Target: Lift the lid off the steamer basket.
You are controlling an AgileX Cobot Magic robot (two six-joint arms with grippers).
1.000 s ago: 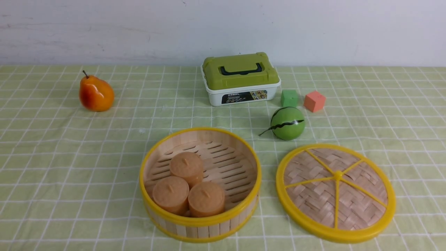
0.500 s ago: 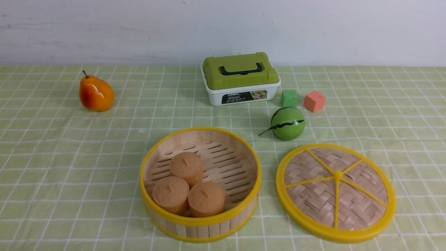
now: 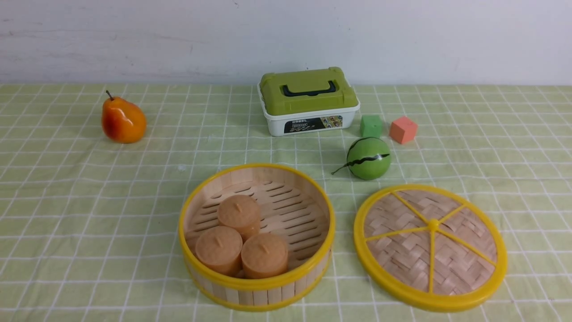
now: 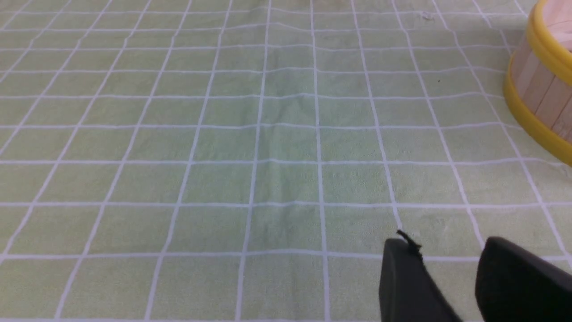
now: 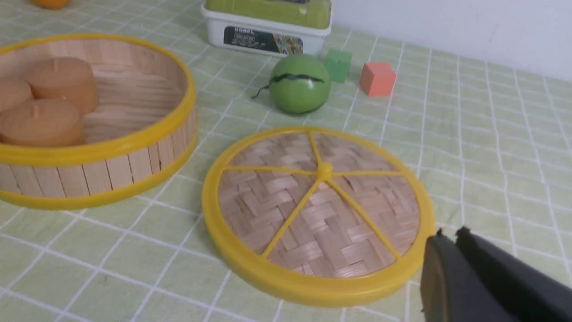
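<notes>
1. The flat woven bamboo lid with yellow rim and spokes (image 3: 430,247) is lying off and just right of the open round wooden-slat steamer basket (image 3: 257,293).
2. Only the wrist views are showing grippers: left gripper (image 4: 447,250) is standing parted, right gripper (image 5: 449,237) closed, empty, near the lid.
3. Green checked tablecloth (image 3: 89,201) is lying bare left of the basket.

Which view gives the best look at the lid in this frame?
The front view: the whole lid shows unobstructed, flat on the tablecloth, beside the steamer basket. The right wrist view shows it closer, but the right claw crosses its rim. The left wrist view shows only tablecloth, the left claw and the basket's edge.
</notes>
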